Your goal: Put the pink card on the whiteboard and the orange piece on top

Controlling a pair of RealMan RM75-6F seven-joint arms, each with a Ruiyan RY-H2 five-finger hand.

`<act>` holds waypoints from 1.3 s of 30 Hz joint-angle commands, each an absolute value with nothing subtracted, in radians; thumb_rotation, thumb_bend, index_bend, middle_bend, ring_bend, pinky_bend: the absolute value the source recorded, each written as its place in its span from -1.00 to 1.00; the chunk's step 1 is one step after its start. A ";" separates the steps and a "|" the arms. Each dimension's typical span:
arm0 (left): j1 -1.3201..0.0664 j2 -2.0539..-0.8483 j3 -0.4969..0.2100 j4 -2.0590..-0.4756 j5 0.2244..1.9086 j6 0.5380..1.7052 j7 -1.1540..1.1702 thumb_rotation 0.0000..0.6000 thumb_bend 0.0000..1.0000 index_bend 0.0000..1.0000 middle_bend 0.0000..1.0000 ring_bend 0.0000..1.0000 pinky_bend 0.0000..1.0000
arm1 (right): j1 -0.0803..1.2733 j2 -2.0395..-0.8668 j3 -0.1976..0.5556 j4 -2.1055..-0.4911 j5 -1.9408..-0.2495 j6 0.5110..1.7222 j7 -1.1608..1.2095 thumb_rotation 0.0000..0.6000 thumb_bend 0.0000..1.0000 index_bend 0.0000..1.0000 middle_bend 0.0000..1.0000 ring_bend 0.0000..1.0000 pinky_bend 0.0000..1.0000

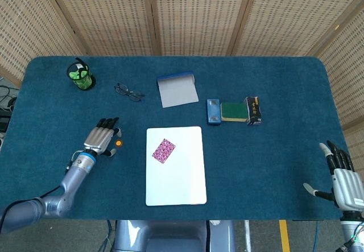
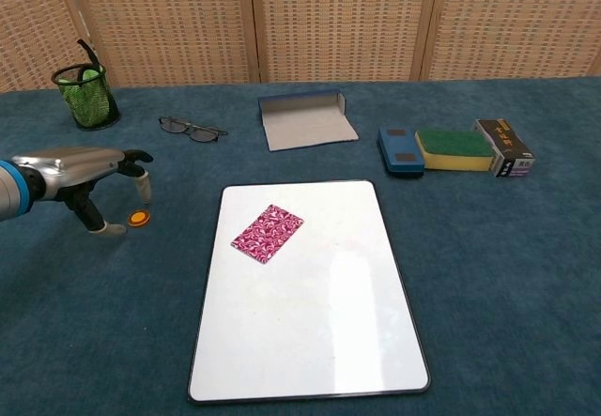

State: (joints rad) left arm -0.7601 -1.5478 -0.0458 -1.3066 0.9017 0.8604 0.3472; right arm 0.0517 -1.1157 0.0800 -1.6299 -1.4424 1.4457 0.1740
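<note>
The pink patterned card [image 1: 164, 150] [image 2: 268, 233] lies flat on the upper left part of the whiteboard [image 1: 182, 184] [image 2: 319, 331]. A small round orange piece [image 1: 118, 143] [image 2: 139, 218] rests on the blue cloth left of the board. My left hand [image 1: 102, 139] [image 2: 89, 179] hovers just left of the orange piece, fingers spread, holding nothing. My right hand [image 1: 344, 179] sits at the table's near right corner, fingers apart and empty, seen only in the head view.
At the back stand a green mesh pen cup [image 1: 81, 77] [image 2: 84, 92], glasses [image 1: 129, 91] [image 2: 191, 130] and an open grey box [image 1: 177, 90] [image 2: 305, 120]. A blue eraser [image 2: 399, 150], a yellow-green sponge [image 2: 454, 148] and a black box [image 2: 502, 147] lie at the back right.
</note>
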 commanded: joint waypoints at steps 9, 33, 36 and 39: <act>-0.753 -1.570 -0.063 -1.282 0.902 0.851 0.357 1.00 -0.38 -0.21 -1.00 -1.00 -1.00 | 0.052 -1.115 0.080 -1.629 -1.443 1.446 0.176 1.00 -1.00 -1.00 -1.00 -1.00 -1.00; -0.742 -1.607 -0.084 -1.232 0.917 0.842 0.363 1.00 -0.37 -0.13 -1.00 -1.00 -1.00 | 0.052 -1.114 0.079 -1.629 -1.445 1.445 0.184 1.00 -1.00 -1.00 -1.00 -1.00 -1.00; -0.741 -1.612 -0.087 -1.226 0.921 0.841 0.364 1.00 -0.37 -0.08 -1.00 -1.00 -1.00 | 0.052 -1.114 0.079 -1.628 -1.445 1.445 0.186 1.00 -1.00 -1.00 -1.00 -1.00 -1.00; -0.739 -1.617 -0.088 -1.223 0.929 0.843 0.362 1.00 -0.35 0.05 -1.00 -1.00 -1.00 | 0.052 -1.113 0.079 -1.628 -1.445 1.444 0.187 1.00 -1.00 -1.00 -1.00 -1.00 -1.00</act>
